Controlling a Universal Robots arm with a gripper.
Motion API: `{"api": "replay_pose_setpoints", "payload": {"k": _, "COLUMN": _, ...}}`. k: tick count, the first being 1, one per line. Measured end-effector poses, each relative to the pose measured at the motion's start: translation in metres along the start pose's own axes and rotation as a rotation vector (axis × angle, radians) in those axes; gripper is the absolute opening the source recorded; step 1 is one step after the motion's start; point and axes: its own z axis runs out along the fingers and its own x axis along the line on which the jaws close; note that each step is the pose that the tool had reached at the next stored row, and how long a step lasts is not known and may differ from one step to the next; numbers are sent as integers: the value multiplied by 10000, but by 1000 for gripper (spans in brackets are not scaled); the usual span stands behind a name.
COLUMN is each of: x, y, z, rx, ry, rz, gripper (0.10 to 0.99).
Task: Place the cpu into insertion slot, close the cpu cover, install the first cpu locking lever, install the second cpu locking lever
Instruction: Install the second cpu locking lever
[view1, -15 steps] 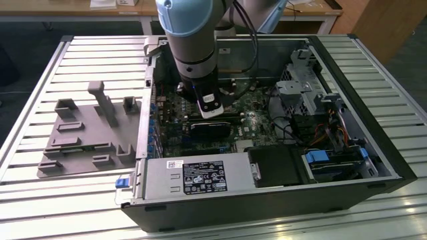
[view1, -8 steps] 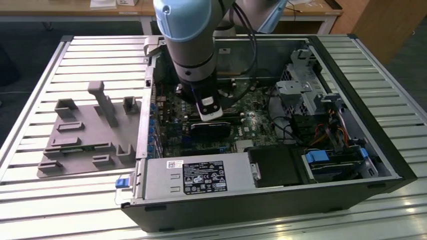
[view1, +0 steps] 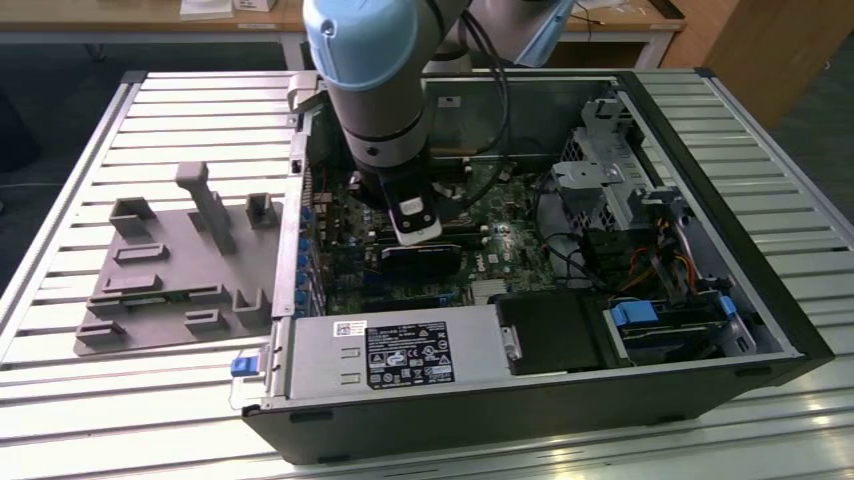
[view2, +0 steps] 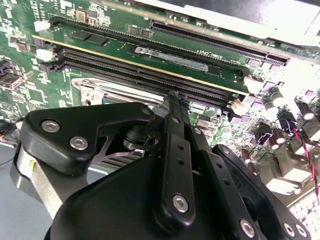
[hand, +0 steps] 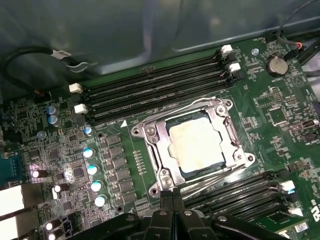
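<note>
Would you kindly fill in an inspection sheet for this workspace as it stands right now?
Surface: slatted metal table carrying an open computer case.
Job's things: cpu lies in the socket; cpu cover is down around it, framing its top.
Clutter: grey fixture plate with upright blocks at the exterior view's left of the case.
Grippers: claw is shut and empty, poised just beside the socket edge in the first wrist view.
Cables: black cable looped along the case wall; red and orange wires near the drive bays.
Surroundings: wooden desks behind the table.
</note>
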Motion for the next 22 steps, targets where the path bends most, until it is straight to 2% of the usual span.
{"api": "replay_pose_setpoints", "payload": {"k": 13, "x": 39, "y": 36, "z": 34, "rx": -3, "ry": 1, "rz": -4, "gripper": 102}}
{"api": "replay_pose_setpoints", "payload": {"k": 22, "x": 63, "y": 30, "z": 65, "rx": -5, "ry": 0, "rz": -5, "gripper": 102}}
